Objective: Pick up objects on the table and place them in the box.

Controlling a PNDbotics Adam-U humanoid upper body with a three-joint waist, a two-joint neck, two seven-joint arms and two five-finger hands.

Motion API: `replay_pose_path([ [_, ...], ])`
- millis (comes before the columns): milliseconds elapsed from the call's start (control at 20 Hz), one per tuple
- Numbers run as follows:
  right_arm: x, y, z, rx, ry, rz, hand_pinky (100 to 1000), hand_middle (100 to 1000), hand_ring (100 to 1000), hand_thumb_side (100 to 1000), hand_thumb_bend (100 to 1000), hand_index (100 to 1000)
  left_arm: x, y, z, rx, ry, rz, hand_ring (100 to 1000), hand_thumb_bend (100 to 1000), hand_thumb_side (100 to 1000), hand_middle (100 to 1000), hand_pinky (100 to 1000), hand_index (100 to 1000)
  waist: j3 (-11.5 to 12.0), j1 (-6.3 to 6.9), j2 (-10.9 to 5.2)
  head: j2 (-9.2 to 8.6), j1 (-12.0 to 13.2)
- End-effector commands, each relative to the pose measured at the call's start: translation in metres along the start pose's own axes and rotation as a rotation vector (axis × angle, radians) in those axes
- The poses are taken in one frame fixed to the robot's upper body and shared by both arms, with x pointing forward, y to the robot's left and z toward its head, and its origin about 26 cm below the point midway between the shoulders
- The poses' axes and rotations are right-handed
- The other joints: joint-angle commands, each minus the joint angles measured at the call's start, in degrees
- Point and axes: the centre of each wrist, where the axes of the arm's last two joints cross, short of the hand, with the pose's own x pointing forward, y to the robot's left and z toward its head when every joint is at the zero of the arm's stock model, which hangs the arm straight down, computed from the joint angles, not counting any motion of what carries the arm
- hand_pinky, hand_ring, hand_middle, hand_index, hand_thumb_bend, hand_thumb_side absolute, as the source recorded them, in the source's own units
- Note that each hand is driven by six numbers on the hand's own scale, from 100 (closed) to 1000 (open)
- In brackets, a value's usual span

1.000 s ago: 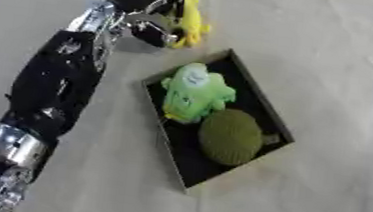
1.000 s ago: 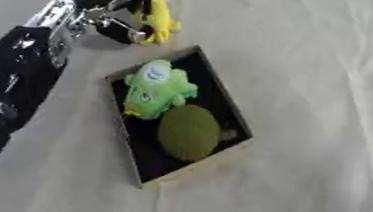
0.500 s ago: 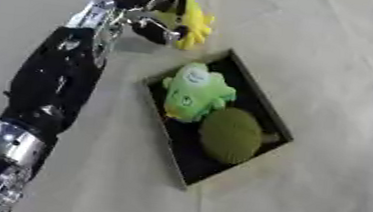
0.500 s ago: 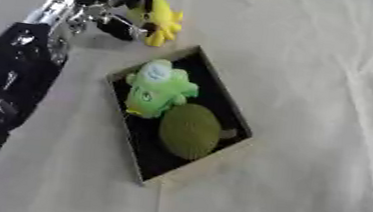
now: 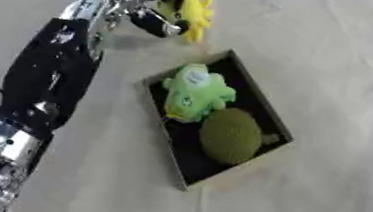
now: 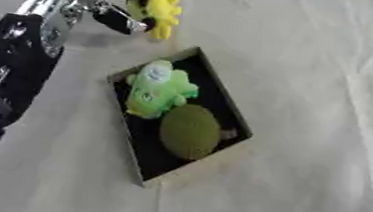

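A shallow dark box [image 5: 272,119] with tan walls lies askew in the middle of the cloth. Inside it a light green plush toy [image 5: 193,92] rests at the far end and a round olive-green ball [image 5: 230,136] sits nearer me. My left hand [image 5: 153,4] reaches to the far side, just beyond the box's far corner, with its fingers curled round a yellow plush toy [image 5: 195,14] that sticks out to the right of the fingers. The toy hangs above the cloth near the box's far corner. My right hand shows in neither view.
My left arm [image 5: 48,77] stretches along the left side of the box from the lower left corner. A beige cloth [image 6: 324,93] with soft folds covers the table to the right of the box.
The whole picture has not shifted, so the camera has not moved. My left hand still holds the yellow toy beyond the box's far corner, with little visible change in its place.
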Motion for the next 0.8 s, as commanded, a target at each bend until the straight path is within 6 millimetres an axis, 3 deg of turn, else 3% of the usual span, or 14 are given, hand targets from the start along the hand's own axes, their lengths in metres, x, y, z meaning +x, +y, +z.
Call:
replay_pose_path([
  [50,0.007,-0.004,-0.003,0.001,-0.021,0.016,908,589,854,523,100,762,-0.008,0.019,0.001,0.022,0.002,-0.045,355,410,215,221,493,393,0.1,-0.4,-1.83,0.0,-0.1],
  [650,0.007,-0.004,-0.003,-0.003,-0.019,0.015,908,590,854,523,100,762,0.005,0.048,-0.003,0.05,-0.136,-0.056,375,442,217,244,498,414,0.4,-0.24,-2.56,0.48,-0.6],
  [700,0.007,-0.004,-0.003,-0.004,-0.019,0.015,908,590,854,523,100,762,0.005,0.05,-0.003,0.052,-0.135,-0.052,391,427,208,271,512,442,0.4,-0.26,-2.63,0.43,-0.6],
  [750,0.007,-0.004,-0.003,-0.004,-0.019,0.015,908,590,854,523,100,762,0.005,0.05,-0.002,0.048,-0.129,-0.049,496,449,223,455,614,631,0.4,-0.27,-2.68,0.31,-0.6],
  [800,0.007,-0.004,-0.003,-0.005,-0.019,0.015,908,590,854,523,100,762,0.003,0.05,-0.001,0.033,-0.12,-0.055,595,495,255,561,686,734,0.4,-0.27,-2.71,0.22,-0.6],
])
